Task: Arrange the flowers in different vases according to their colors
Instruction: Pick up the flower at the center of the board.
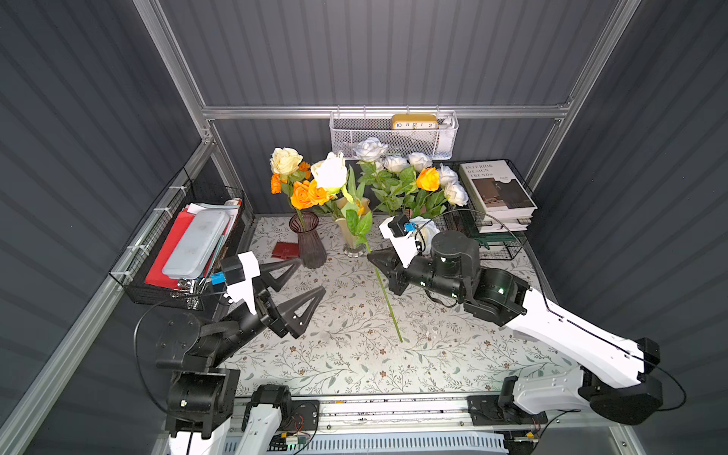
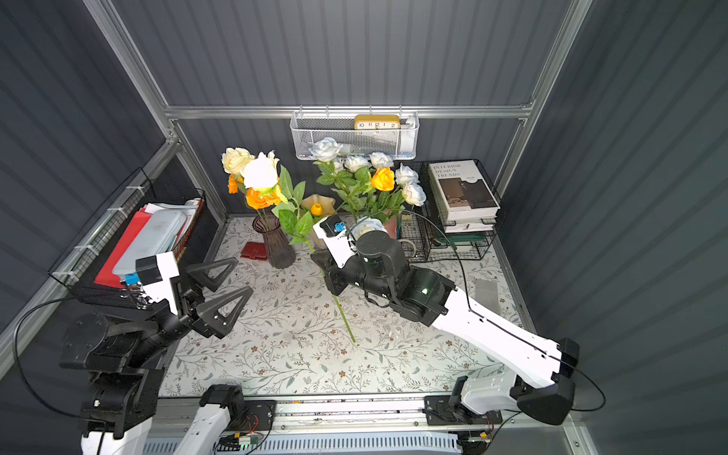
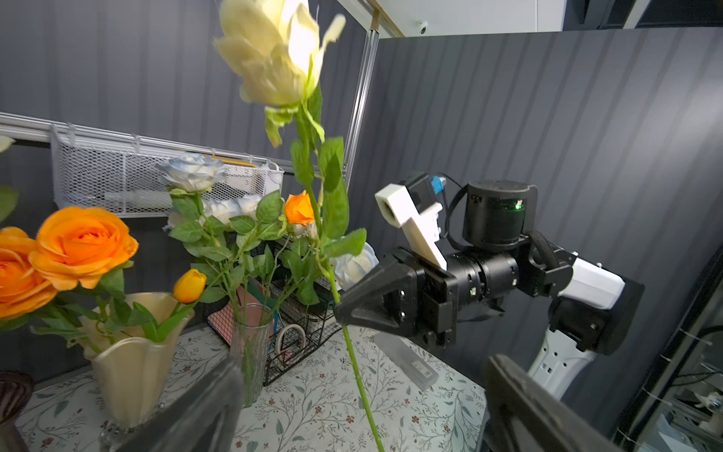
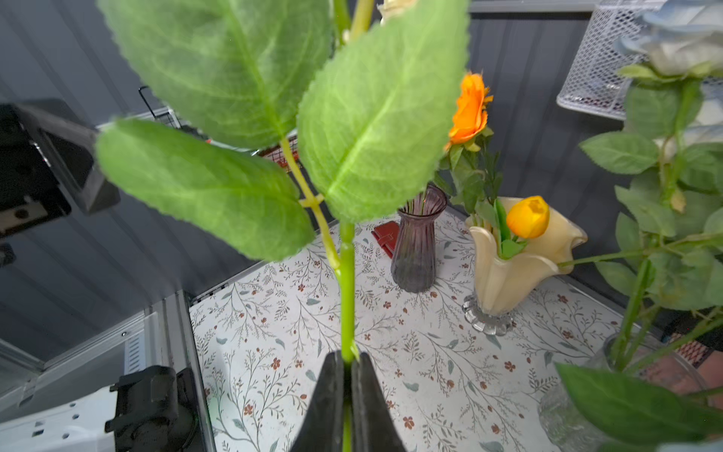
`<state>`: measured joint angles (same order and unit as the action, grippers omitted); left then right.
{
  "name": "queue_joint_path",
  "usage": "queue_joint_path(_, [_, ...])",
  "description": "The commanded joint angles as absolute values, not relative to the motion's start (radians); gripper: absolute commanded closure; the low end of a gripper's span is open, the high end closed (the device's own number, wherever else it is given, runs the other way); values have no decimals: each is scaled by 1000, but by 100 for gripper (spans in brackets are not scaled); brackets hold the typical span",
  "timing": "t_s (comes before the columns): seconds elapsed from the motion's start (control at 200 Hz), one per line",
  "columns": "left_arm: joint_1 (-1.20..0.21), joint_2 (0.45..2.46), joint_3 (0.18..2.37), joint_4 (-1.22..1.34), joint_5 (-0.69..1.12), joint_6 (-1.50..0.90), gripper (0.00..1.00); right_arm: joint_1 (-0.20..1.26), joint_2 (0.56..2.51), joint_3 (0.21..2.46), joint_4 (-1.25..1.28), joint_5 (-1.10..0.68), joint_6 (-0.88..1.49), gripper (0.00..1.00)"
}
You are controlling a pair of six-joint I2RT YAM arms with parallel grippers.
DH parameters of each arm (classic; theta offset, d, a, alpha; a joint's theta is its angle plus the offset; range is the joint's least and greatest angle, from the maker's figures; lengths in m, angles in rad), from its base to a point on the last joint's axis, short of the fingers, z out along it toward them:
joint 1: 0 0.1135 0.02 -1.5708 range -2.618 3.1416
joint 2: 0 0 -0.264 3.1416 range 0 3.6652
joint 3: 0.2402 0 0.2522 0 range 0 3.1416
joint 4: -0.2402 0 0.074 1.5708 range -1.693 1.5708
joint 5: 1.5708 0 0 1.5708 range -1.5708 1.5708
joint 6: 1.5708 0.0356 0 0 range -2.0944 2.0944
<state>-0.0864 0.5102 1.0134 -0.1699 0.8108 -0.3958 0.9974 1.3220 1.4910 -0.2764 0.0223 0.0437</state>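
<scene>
Fingers (image 4: 324, 395) of the right gripper (image 4: 346, 358) were clamped together on the stem (image 4: 347, 297) of a cream rose (image 1: 330, 173), gripping it below the leaves. In both top views the rose leaned over the middle of the tablecloth (image 1: 354, 354), in no vase. Its bloom stood high in front of the cream vase (image 1: 348, 238), and its stem slanted down past the gripper toward the near side of the cloth. Whether the stem's tip touched the cloth could not be told.

The left gripper (image 1: 311, 275) hung over the left of the cloth near the purple vase (image 1: 311, 244), its fingers (image 1: 293, 321) spread wide with nothing between them.

Orange roses (image 1: 309, 194), marigolds (image 1: 275, 183) and a second cream rose (image 1: 284, 159) clustered above the purple vase. A small yellow-orange bud (image 4: 528, 217) stood in the cream vase. In the left wrist view, white roses (image 3: 191, 172) and a lone orange rose (image 3: 299, 207) stood in the clear vase (image 3: 250, 352), just beside the cream vase.
</scene>
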Motion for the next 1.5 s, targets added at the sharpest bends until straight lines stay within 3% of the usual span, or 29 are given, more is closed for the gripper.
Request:
queue_joint_path(0.0, [-91,506,927,-79,917,-474,1,992,1341,1532,-200,23,46,100])
queue_joint_path(0.425, [-92,582,807,167,961,-584,1,992,1461,1627,-189,-20,74,100])
queue_joint_path(1.016, [-175,716,786,150,889,-507,7,1007,1573,1734,-77,-150,147,100])
queue_joint_path(1.141, [-183,736,779,203,889,-531,29,1019,1577,1710,-32,-167,177,100])
queue_joint_path(1.286, [-199,781,786,200,884,-523,70,1022,1581,1684,5,-176,200,100])
queue_joint_path(1.371, [-204,791,781,212,890,-526,77,1023,1585,1679,5,-183,203,100])
queue_joint_path(1.406, [-207,792,781,210,885,-525,87,1023,1584,1677,5,-182,202,100])
queue_joint_path(1.431, [-207,791,782,201,876,-520,100,1023,1585,1671,5,-181,200,100])
queue_joint_path(1.496, [-207,789,788,186,867,-510,100,1022,1576,1655,14,-182,201,100])
